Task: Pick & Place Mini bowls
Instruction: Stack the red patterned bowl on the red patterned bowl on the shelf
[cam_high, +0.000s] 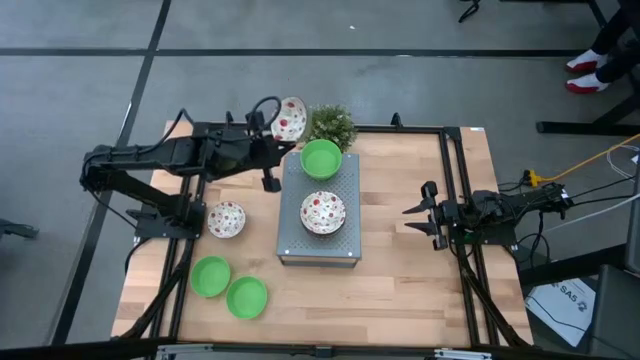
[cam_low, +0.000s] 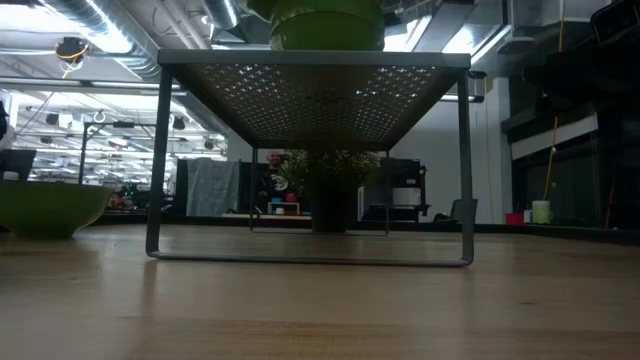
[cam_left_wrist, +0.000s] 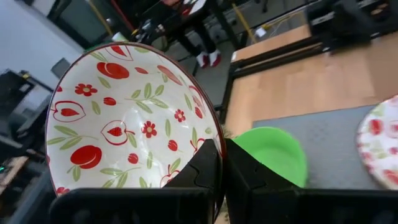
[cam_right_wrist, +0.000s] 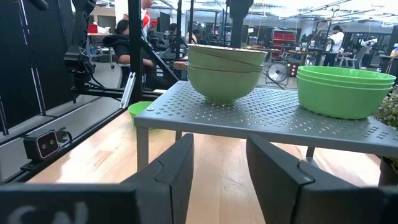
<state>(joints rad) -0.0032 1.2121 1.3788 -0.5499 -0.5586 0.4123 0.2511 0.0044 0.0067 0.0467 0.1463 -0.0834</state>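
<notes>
In the upper centre-left of the high view the left hand (cam_high: 283, 128) is clamped on the rim of a patterned bowl (cam_high: 290, 118), tilted on edge — the green bowl (cam_high: 321, 158) on the grey rack (cam_high: 345, 245) sits just below-right. At frame right the right hand (cam_high: 416, 218) waits, partly open, empty. Writing shows on the white sheet at lower right.

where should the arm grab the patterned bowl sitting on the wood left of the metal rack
Take the patterned bowl by its rim, coming straight down from above. It sits upright and open, alone on the table, so one finger can go inside and one outside the thin wall. The left tool already pinches another patterned bowl by its rim this way.
</notes>
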